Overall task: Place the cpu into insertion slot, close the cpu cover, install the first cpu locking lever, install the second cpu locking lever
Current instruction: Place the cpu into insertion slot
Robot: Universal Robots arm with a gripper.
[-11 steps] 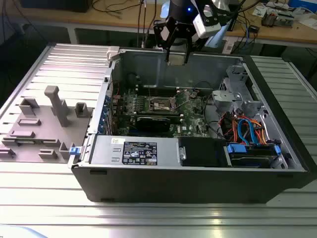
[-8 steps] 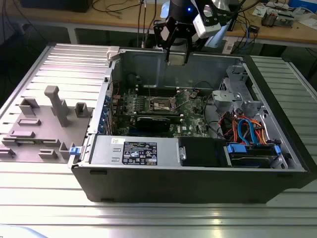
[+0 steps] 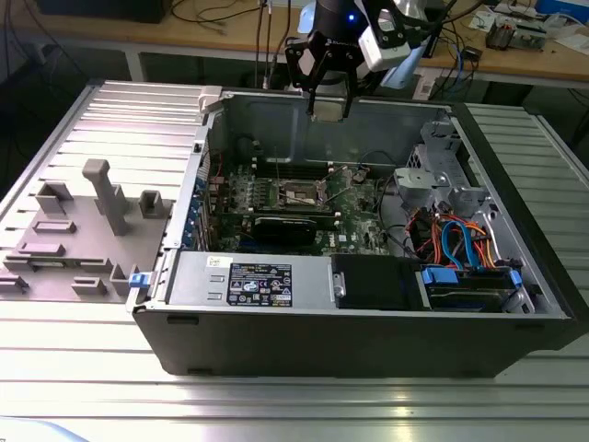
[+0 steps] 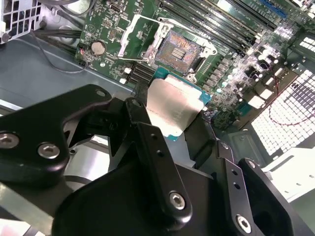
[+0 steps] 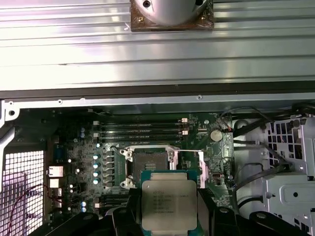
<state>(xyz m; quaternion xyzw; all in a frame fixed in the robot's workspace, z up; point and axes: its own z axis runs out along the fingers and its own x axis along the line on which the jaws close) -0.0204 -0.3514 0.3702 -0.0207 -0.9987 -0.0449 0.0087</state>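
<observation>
Exterior view: your gripper (image 3: 329,103) hangs over the open computer case (image 3: 368,341) on the ribbed metal desk (image 3: 276,405), above the motherboard (image 3: 354,198) and well apart from it

In both wrist views the fingers (image 4: 147,137) are clamped on the cpu (image 5: 169,204), 1 on each of 2 opposite edges. My read: the edge grip keeps the chip flat, metal top up, and leaves its underside free of the fingers

Where the cpu is: in the air, not in the insertion slot (image 5: 147,161). From the first wrist view it sits just short of the slot, roughly square to it; I can't tell how well it's aligned

The slot is bare, with its dark contact field exposed in the second wrist view. The cpu cover (image 4: 126,39) lies swung open just beside the slot, green board showing through its window. That's why the slot is reachable from above. I can't make out how the 2 locking levers stand. So by my judgement none of the 4 steps is done

Memory slots (image 5: 142,129) run alongside the slot, and the black graphics card (image 3: 290,226) is near it on the other side

Writing: several lines of print on the cpu's metal top, and a black-and-white label (image 3: 259,281) on the grey shroud at the case front. I'm not quoting either
</observation>
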